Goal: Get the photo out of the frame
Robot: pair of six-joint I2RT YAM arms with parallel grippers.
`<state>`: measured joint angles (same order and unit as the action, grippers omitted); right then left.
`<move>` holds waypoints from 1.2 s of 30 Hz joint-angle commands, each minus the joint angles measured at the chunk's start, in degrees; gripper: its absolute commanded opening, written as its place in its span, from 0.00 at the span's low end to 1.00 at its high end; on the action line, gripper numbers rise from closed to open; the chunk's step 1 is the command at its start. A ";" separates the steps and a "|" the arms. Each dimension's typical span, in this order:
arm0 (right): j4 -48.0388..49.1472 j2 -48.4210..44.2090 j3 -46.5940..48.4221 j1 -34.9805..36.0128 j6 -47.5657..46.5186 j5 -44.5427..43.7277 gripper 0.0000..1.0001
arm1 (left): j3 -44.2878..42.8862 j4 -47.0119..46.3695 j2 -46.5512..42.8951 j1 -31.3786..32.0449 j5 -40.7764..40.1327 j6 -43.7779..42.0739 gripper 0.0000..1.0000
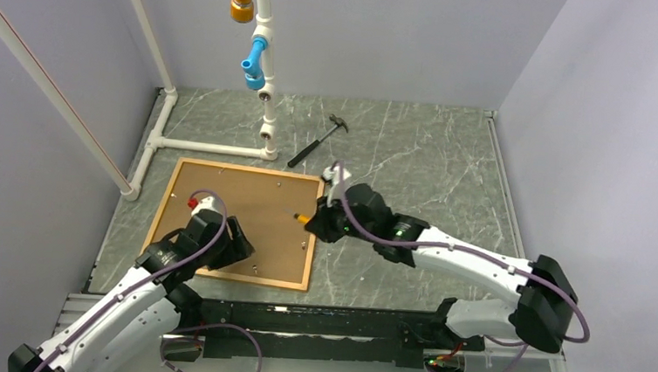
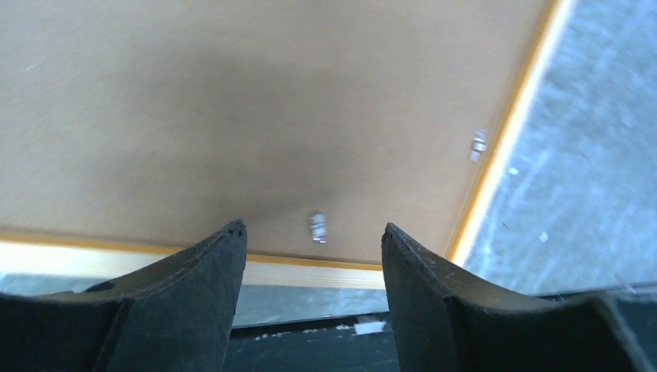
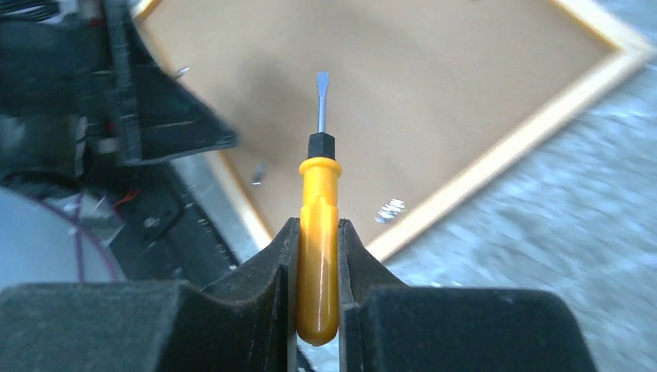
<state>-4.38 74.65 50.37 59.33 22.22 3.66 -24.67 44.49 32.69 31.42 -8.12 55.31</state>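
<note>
The left gripper (image 2: 314, 232) is hovering over the near part of the frame (image 1: 163, 201), its fingers (image 2: 201, 263) standing well apart and gripping nothing. A small metal clip (image 2: 318, 227) is showing just beyond them. The right gripper (image 3: 318, 229) is clamping the orange handle of a screwdriver (image 3: 319, 186), with the blade pointing out over the brown board.

The photo (image 1: 254, 211) is lying face down inside the frame, only its board back showing, the orange border lying all around it. Both are resting flat on a grey-green marbled table (image 1: 415, 157) enclosed by pale walls.

A white pipe stand (image 1: 214, 147) is sitting just beyond the frame's far edge, and a hammer (image 1: 318, 141) is lying near the far right corner. Bare table is lying to the right of the frame.
</note>
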 commanded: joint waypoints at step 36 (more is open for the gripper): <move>-9.25 -26.39 -17.20 -20.42 3.05 -7.41 0.00 | -21.68 -32.72 52.61 21.76 15.41 -8.08 0.65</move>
<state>-13.93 49.45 33.54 39.18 24.67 -2.72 -44.25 16.45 84.23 52.36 4.91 46.30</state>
